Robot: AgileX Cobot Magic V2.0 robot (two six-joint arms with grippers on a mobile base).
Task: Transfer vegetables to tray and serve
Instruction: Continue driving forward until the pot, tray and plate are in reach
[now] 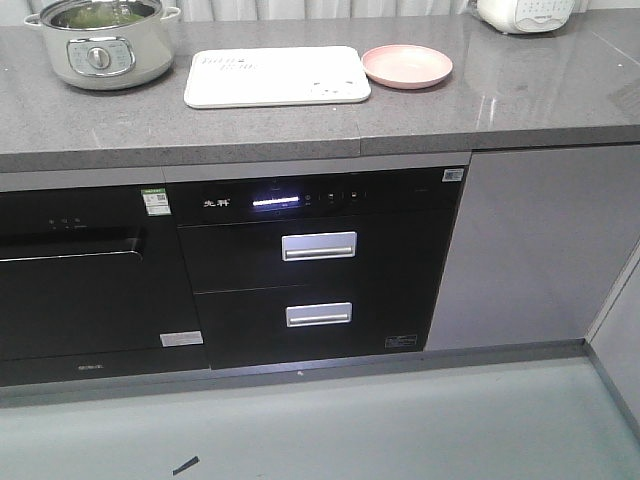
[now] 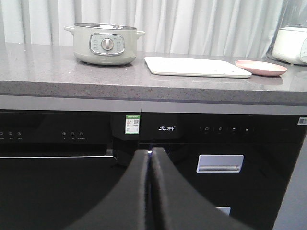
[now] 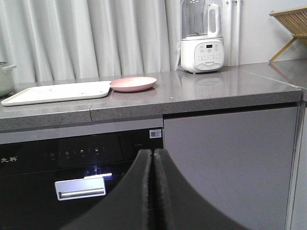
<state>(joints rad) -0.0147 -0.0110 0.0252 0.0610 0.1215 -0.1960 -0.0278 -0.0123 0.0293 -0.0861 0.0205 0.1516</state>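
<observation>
Exterior front-facing view shows us the vegetables (image 1: 98, 16) lying in the electric pot (image 1: 100, 55), with the tray (image 1: 276, 76) just beside, presumably for a short carry. Our left gripper (image 2: 151, 153) and right gripper (image 3: 153, 152) wait low, both pressed together on nothing.

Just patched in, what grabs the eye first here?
The cream tray lies empty in the middle of the grey counter, with a pink plate beside its right end. At the counter's left end, a pale pot holds something green. The left gripper and right gripper are both shut, low before the black appliance fronts.
</observation>
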